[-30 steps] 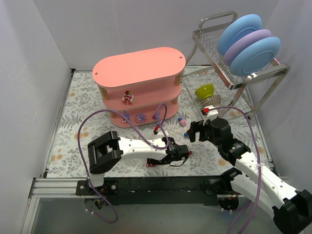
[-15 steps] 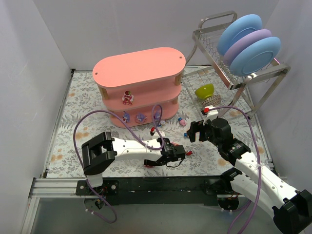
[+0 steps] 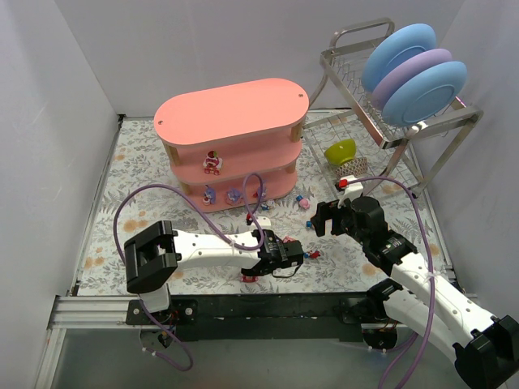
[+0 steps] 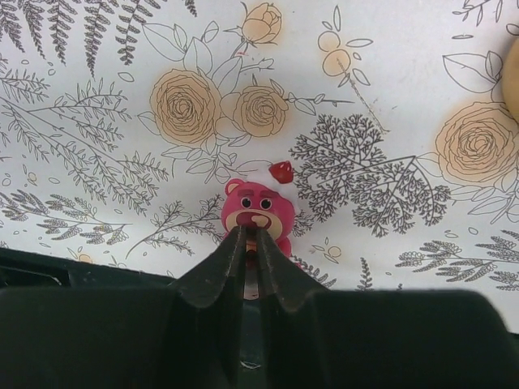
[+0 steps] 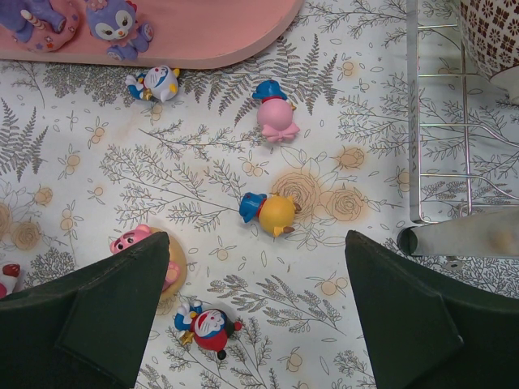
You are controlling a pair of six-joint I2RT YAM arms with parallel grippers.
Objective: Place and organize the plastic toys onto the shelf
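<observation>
Where the left gripper (image 4: 250,235) reaches over the floral-print table cover (image 4: 381,97), its jaws are pressed together at the chin of a glossy pink plastic bear figurine (image 4: 250,204); grip can't be told. Figurine is seen face-up, long axis in line w/ the jaws, head pointed away, well apart from the salmon-pink three-tier shelf (image 3: 231,109). Right gripper (image 3: 328,217) jaws are spread wide, nothing betw. them.
</observation>
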